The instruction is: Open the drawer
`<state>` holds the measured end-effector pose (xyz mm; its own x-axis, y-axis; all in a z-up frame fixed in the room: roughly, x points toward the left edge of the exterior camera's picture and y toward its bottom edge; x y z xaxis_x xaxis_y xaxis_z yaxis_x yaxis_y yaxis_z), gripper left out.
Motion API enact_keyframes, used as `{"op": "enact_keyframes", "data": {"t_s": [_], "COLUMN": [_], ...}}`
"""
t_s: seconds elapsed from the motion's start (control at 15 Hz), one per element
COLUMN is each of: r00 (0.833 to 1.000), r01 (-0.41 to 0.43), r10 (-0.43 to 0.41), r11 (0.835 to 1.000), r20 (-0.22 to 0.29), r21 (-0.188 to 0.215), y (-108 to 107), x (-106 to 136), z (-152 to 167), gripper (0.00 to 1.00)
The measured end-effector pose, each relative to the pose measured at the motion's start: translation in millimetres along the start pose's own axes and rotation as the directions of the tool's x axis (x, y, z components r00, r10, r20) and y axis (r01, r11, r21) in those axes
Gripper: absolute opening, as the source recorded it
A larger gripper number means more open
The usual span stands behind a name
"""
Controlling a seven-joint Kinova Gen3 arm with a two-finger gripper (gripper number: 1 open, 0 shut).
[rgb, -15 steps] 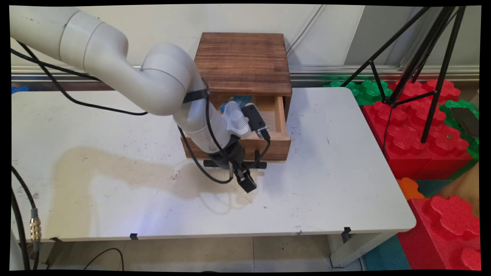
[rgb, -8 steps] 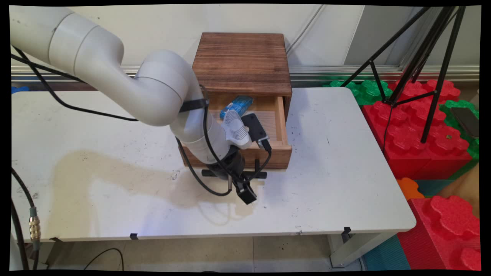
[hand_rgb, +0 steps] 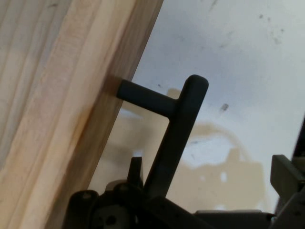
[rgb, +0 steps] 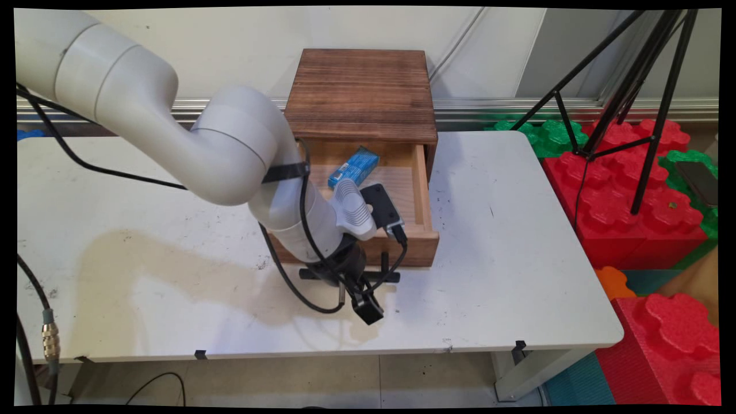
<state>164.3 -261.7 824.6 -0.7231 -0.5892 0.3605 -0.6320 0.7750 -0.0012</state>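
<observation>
A dark wooden cabinet (rgb: 362,92) stands at the table's back. Its pale drawer (rgb: 414,247) is pulled well out, and a blue box (rgb: 353,167) lies inside near the back. My gripper (rgb: 356,296) points down at the drawer's black T-shaped handle (rgb: 385,275). In the hand view the handle (hand_rgb: 178,129) sticks out from the drawer front (hand_rgb: 62,119), and its bar runs down between my fingers. One fingertip (hand_rgb: 136,167) sits on the drawer side of the bar. The other finger (hand_rgb: 286,174) stands well off to the right, so the gripper (hand_rgb: 209,174) is open around the handle.
The white table (rgb: 517,259) has the arm's brownish shadow (rgb: 172,270) left of the gripper. A black tripod (rgb: 609,115) and red and green foam blocks (rgb: 632,201) stand off the table's right edge. Black cables hang from the arm.
The drawer has slid out toward the table's near edge, along with the gripper at its handle. More of the blue box inside now shows.
</observation>
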Motion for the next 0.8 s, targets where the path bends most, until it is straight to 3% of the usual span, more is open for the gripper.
{"op": "enact_keyframes", "data": {"t_s": [0.8], "r00": [1.000], "r01": [0.006], "r10": [-0.006], "r11": [1.000], "r20": [0.013], "r21": [-0.023], "y": [22.4], "x": [-11.7], "z": [-6.6], "gripper": [1.00]}}
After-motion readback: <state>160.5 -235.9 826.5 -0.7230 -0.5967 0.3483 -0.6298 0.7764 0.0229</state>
